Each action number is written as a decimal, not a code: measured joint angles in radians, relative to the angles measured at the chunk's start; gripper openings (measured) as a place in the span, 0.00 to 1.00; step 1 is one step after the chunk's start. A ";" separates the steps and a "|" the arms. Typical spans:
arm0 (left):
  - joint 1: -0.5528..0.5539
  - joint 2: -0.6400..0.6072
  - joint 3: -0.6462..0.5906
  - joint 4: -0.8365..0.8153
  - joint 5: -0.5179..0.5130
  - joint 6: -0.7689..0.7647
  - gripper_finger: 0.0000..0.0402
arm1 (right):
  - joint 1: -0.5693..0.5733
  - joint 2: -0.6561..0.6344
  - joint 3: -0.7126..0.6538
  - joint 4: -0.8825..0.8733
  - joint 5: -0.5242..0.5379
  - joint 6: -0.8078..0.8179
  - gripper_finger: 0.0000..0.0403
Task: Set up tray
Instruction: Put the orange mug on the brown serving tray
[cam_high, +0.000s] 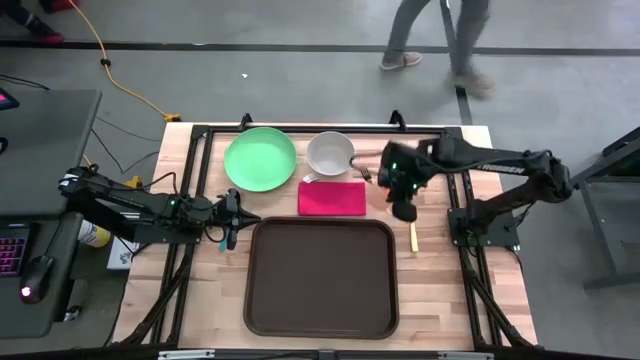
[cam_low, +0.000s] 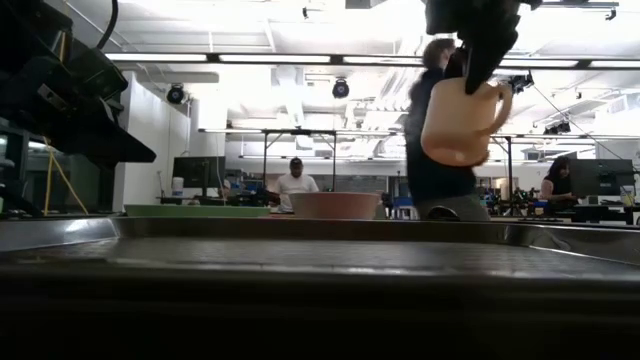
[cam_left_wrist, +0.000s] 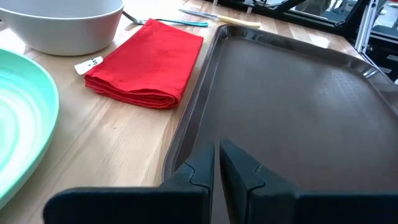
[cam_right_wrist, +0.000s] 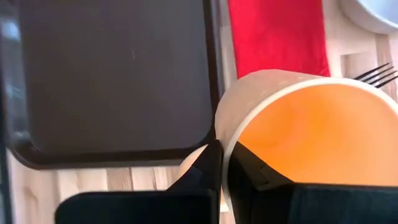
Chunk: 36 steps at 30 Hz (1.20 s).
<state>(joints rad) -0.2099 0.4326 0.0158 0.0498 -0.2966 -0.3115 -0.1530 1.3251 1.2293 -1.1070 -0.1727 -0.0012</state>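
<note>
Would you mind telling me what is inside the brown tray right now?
Nothing shows inside the tray; its brown floor is bare. The right gripper holds an orange cup beside it.

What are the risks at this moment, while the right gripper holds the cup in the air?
1. The right gripper pinches only the rim of the orange cup, which hangs high above the table; it may slip or swing and fall.
2. The fork and the red napkin lie just below the cup's path to the tray; a low descent may knock them.
3. The left gripper, nearly shut, sits at the tray's edge and may nudge the tray.
</note>
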 joint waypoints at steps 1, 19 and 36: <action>0.000 0.000 0.000 0.000 0.000 0.000 0.14 | 0.028 0.011 0.000 -0.010 0.018 0.001 0.00; 0.000 0.000 0.000 0.000 -0.003 0.000 0.14 | 0.317 0.309 0.116 -0.048 0.085 0.047 0.00; 0.000 0.000 0.000 0.000 -0.003 0.015 0.14 | 0.351 0.410 0.129 -0.007 0.157 0.363 0.00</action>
<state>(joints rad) -0.2097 0.4328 0.0158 0.0501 -0.2996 -0.2961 0.1982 1.7355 1.3586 -1.1137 -0.0154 0.3622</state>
